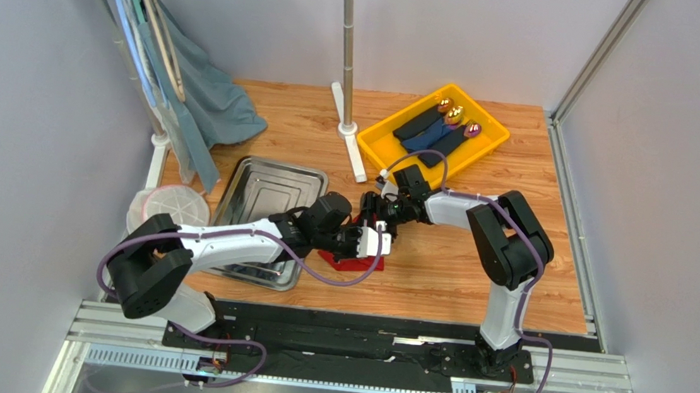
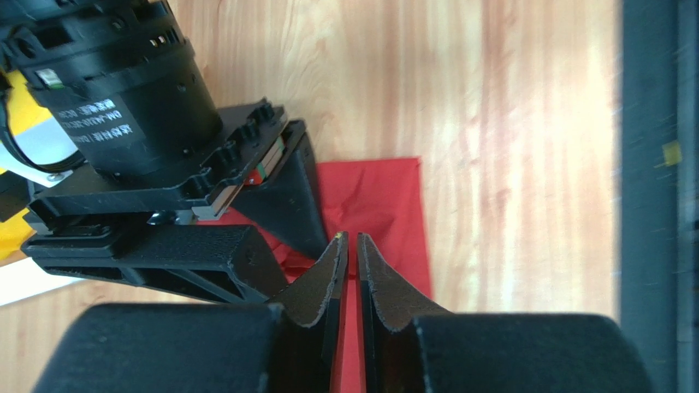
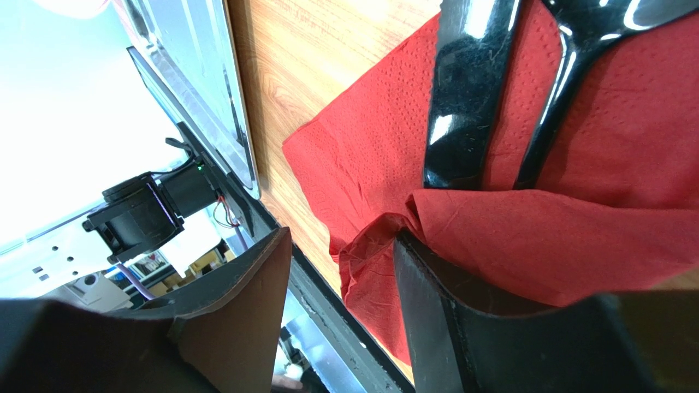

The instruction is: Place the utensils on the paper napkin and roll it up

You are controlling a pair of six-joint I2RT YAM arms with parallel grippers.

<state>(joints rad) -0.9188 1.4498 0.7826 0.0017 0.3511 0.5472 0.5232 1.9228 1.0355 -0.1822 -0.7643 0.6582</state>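
Honestly, left claw looks shut but empty above the napkin, right claw spread under its fold; tugging could tear paper, spill utensils.

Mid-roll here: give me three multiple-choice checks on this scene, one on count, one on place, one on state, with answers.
1. Dark rolls in the yellow bin: A three; B one; C five.
2. The utensils lie: A in the steel tray; B in the yellow bin; C on the paper napkin.
3. The right gripper has its jaws: A shut on a spoon; B open; C shut on the tray rim.
Answers: A, three lie side by side; C, the right wrist view shows them on the red paper; B, a gap stands between the jaws, with a napkin fold draped over one.
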